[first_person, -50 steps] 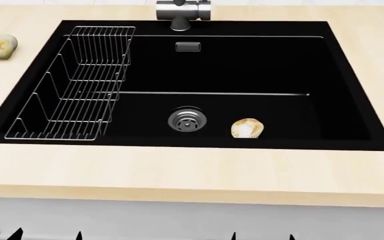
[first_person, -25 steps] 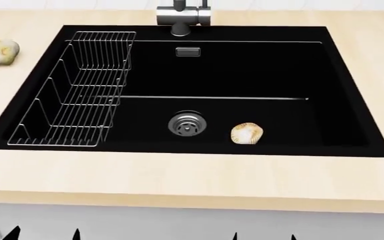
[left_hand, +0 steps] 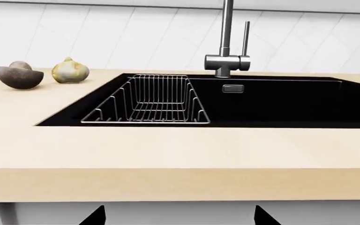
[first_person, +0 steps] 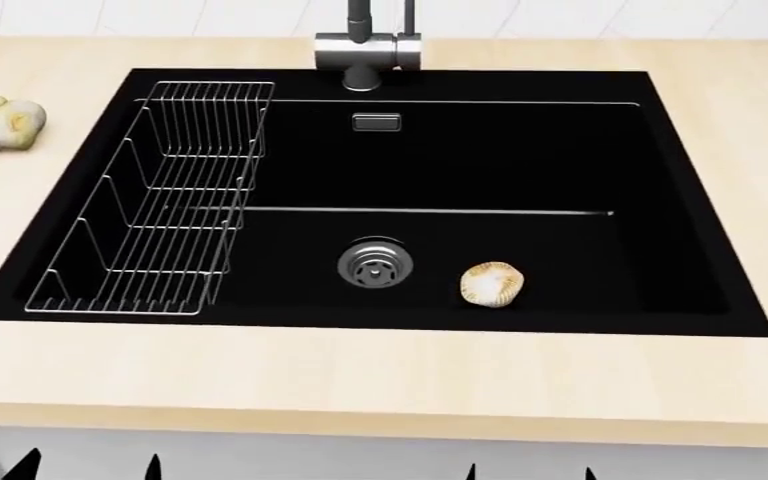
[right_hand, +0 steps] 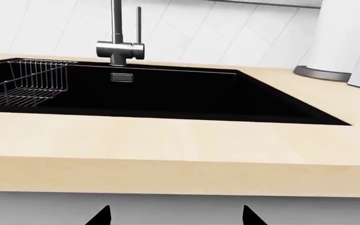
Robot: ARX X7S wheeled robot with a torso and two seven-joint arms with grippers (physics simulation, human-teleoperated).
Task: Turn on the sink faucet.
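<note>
The sink faucet (first_person: 368, 45) is brushed grey steel and stands at the back rim of the black sink (first_person: 704, 230). Its tall neck and slim upright lever rod (left_hand: 246, 37) show in the left wrist view (left_hand: 228, 51) and the right wrist view (right_hand: 118, 42). My left gripper (left_hand: 178, 218) is open and empty, low in front of the counter's front edge. My right gripper (right_hand: 176, 216) is also open and empty there. Only black fingertips (first_person: 24, 465) show at the head view's lower edge. Both grippers are far from the faucet.
A wire rack basket (first_person: 157, 220) sits in the sink's left side. A round steel drain (first_person: 375, 262) and a pale shell-like item (first_person: 494, 284) lie on the sink floor. A garlic-like bulb (first_person: 8, 123) and a brown object (left_hand: 19, 76) rest on the left counter. A white appliance (right_hand: 346, 42) stands at the right.
The head view has tilted up: the sink and counter have slid down the picture and more of the faucet's neck shows. The fingertips stay at the lower edge.
</note>
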